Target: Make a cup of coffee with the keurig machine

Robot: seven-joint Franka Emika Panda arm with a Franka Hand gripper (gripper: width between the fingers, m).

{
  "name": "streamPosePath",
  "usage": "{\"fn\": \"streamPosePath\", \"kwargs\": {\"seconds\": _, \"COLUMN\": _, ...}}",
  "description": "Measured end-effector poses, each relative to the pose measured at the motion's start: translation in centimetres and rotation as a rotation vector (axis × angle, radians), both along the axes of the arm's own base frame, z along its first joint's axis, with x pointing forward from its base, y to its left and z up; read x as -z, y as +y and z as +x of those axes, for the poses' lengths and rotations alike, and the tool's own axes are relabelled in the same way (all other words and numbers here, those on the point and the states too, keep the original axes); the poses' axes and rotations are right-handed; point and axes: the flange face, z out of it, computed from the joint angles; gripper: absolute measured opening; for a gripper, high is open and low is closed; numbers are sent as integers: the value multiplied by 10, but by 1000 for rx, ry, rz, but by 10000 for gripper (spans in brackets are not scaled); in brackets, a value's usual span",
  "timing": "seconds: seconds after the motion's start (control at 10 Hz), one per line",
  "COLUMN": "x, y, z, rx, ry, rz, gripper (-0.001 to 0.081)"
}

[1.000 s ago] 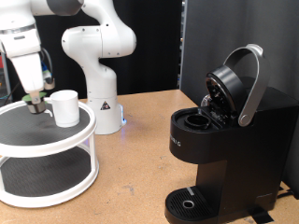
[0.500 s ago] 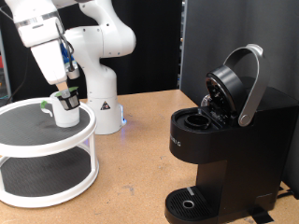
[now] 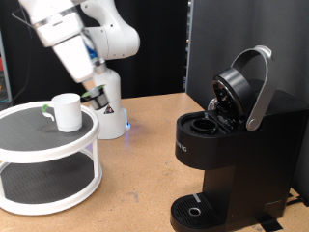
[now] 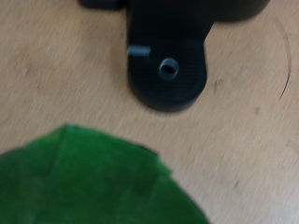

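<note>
fingers [image 3: 96, 98]: pinching green-topped pod [image 4: 89, 182] | cup [image 3: 67, 111]: on white stand [image 3: 48, 159] | keurig machine [image 3: 227, 155]: lid open

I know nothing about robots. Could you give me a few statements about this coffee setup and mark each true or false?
1. The lid of the keurig machine is raised open. True.
2. The cup stands on the machine's drip tray. False: it stands on the top tier of the round white stand, at the exterior view's left.
3. The robot's jaws hang beside the cup, on the exterior view's right of it. True.
4. The coffee machine is white. False: it is black, with a silver-grey lid handle.
</note>
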Motion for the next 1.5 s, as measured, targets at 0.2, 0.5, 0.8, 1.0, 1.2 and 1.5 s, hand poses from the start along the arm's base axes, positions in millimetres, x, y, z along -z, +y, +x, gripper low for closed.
{"fn": "streamPosePath", "kwargs": {"seconds": 0.2, "x": -13, "y": 27, "z": 12, "rx": -59, "ry": -14, "rz": -1, "gripper": 484}}
{"fn": "streamPosePath", "kwargs": {"seconds": 0.5, "x": -21, "y": 47, "z": 21, "rx": -19, "ry": 12, "rz": -30, "gripper": 484}}
{"fn": "streamPosePath", "kwargs": {"seconds": 0.8, "x": -27, "y": 64, "z": 27, "rx": -118, "ry": -7, "rz": -2, "gripper": 484}}
{"fn": "streamPosePath", "kwargs": {"seconds": 1.0, "x": -38, "y": 84, "z": 44, "rx": -162, "ry": -17, "rz": 9, "gripper": 484}}
{"fn": "streamPosePath", "kwargs": {"seconds": 1.2, "x": -45, "y": 102, "z": 62, "rx": -167, "ry": -9, "rz": 2, "gripper": 484}}
{"fn": "streamPosePath", "kwargs": {"seconds": 1.5, "x": -42, "y": 107, "z": 70, "rx": -200, "ry": 10, "rz": -9, "gripper": 484}}
